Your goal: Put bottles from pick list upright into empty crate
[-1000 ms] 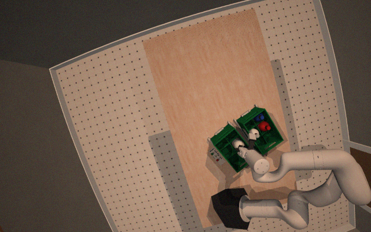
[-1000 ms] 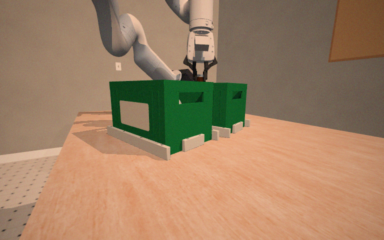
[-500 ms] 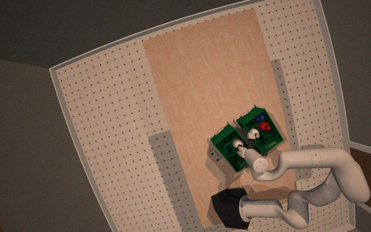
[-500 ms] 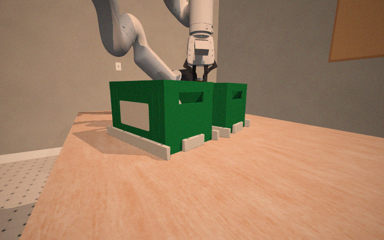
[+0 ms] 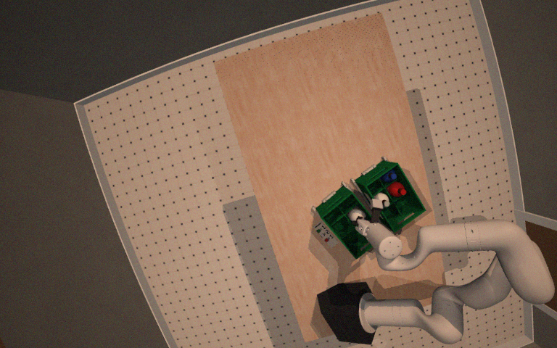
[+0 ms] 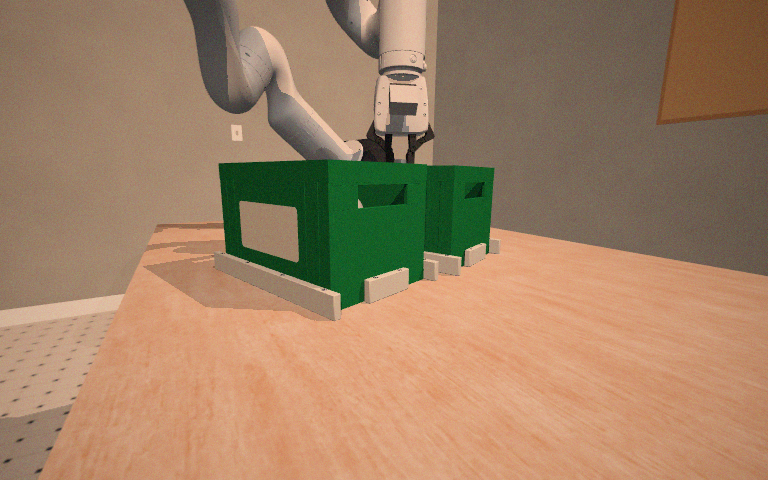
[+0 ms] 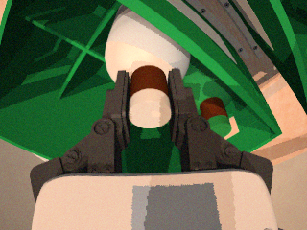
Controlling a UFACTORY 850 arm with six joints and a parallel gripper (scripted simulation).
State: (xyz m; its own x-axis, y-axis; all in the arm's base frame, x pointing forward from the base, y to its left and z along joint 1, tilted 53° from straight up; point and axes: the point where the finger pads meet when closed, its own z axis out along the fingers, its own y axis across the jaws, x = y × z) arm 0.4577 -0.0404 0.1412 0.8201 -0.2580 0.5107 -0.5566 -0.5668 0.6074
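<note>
Bottle with white cap point(image 5: 356, 214) point(image 7: 150, 110) sits in the left crate point(image 5: 328, 201) point(image 6: 441, 220) point(image 7: 249, 106), neck clamped by the pincer point(image 5: 358, 220) point(image 6: 400, 160) point(image 7: 149, 85); divided open room lies left of the pincer, a crate edge close right. Rightward, the other crate point(image 5: 418, 204) point(image 6: 376, 243) holds red point(image 5: 394, 188) and blue point(image 5: 388, 176) bottles.

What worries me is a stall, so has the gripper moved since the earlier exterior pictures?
Yes, down: in the exterior view, the gripper sits slightly lower against the white wall plate.
</note>
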